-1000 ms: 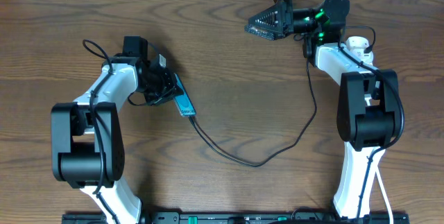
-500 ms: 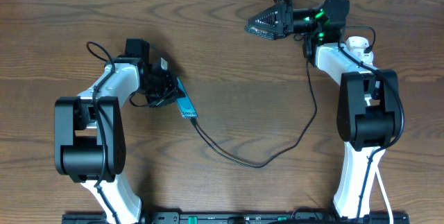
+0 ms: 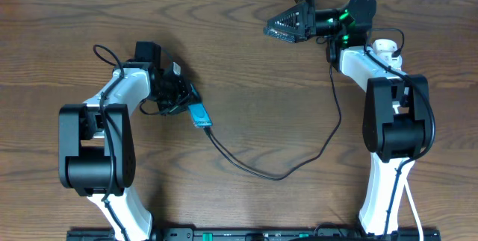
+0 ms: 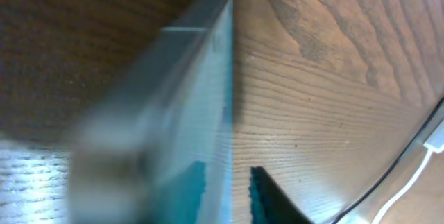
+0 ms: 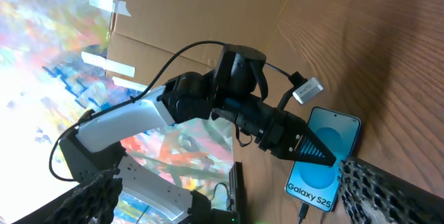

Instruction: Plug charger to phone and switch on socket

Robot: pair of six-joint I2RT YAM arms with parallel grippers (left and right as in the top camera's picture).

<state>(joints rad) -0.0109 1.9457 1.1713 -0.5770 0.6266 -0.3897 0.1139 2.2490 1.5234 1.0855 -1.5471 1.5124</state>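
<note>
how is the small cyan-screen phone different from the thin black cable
The small rectangular phone with the lit cyan screen is short, flat and bright; the long thin black charger cable is dark, slack and curved. The phone sits at the left gripper; the cable trails toward the right arm. They meet at the phone's near end, on the brown wooden table.

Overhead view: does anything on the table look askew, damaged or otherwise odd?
Nothing looks spilled or damaged. Only the phone lies slanted on the table, close to the left claw, with the charger leaving its lower end in a loose curve.
</note>
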